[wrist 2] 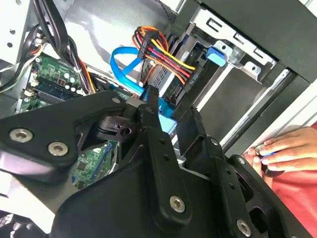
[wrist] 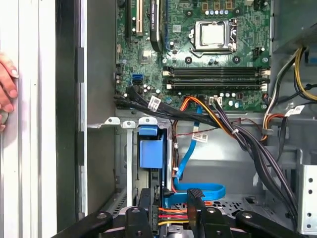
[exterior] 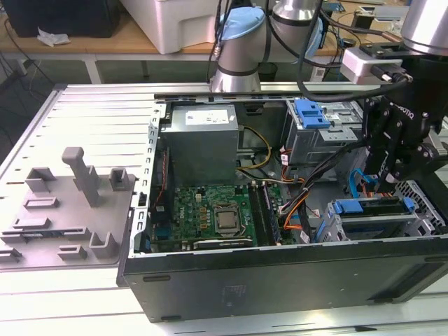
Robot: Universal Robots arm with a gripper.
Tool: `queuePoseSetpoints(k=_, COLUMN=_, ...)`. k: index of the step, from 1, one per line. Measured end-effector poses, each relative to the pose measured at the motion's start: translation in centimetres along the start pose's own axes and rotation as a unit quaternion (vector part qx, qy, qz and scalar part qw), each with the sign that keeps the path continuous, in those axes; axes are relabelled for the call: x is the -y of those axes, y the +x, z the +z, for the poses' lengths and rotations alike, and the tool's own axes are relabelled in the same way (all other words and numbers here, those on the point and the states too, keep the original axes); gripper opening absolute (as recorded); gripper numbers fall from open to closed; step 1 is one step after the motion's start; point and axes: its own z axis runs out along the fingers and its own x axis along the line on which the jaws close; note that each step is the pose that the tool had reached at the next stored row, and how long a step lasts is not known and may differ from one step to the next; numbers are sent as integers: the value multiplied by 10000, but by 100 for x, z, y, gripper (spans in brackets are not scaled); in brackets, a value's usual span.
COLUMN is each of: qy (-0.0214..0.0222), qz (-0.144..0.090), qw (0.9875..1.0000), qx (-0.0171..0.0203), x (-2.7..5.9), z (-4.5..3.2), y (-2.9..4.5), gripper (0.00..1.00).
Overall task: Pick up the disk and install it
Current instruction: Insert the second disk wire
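The gripper [exterior: 386,183] hangs over the open computer case [exterior: 280,294] by the drive cage [exterior: 371,227], fingers parted and holding nothing, while the disk [exterior: 371,207] sits in that cage already, so installation looks largely done.

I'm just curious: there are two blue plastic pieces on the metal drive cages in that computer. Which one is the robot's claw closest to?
The near one at the case's front corner, directly under the gripper. The other blue piece sits farther back, atop the rear cage beside the power supply.
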Motion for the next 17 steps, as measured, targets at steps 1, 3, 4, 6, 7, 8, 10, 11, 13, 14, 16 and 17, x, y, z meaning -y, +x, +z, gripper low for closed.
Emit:
queuePoseSetpoints(k=1, qy=15, qz=-24, qw=10000, qx=2, x=-1, z=0, y=-1, gripper=43)
queuePoseSetpoints(k=3, qy=59, qz=-80, qw=9999, qx=12, x=-4, z=1, y=1, gripper=43)
queuePoseSetpoints(k=4, qy=86, qz=-82, qw=9999, qx=27, x=-10, z=1, y=11, gripper=43)
queuePoseSetpoints(k=6, qy=131, qz=-76, qw=9999, qx=62, x=-24, z=3, y=26, gripper=43)
queuePoseSetpoints(k=7, qy=142, qz=-74, qw=9998, qx=74, x=-26, z=4, y=30, gripper=43)
queuePoseSetpoints(k=8, qy=152, qz=-74, qw=9998, qx=86, x=-28, z=4, y=35, gripper=43)
queuePoseSetpoints(k=10, qy=162, qz=-70, qw=9998, qx=98, x=-31, z=4, y=38, gripper=43)
queuePoseSetpoints(k=11, qy=166, qz=-67, qw=9998, qx=106, x=-34, z=6, y=40, gripper=35)
queuePoseSetpoints(k=13, qy=169, qz=-63, qw=9998, qx=110, x=-36, z=6, y=42, gripper=35)
queuePoseSetpoints(k=14, qy=170, qz=-59, qw=9998, qx=113, x=-38, z=7, y=44, gripper=27)
queuePoseSetpoints(k=16, qy=173, qz=-50, qw=9998, qx=116, x=-42, z=10, y=46, gripper=27)
queuePoseSetpoints(k=17, qy=174, qz=-46, qw=9998, qx=116, x=-44, z=11, y=47, gripper=27)
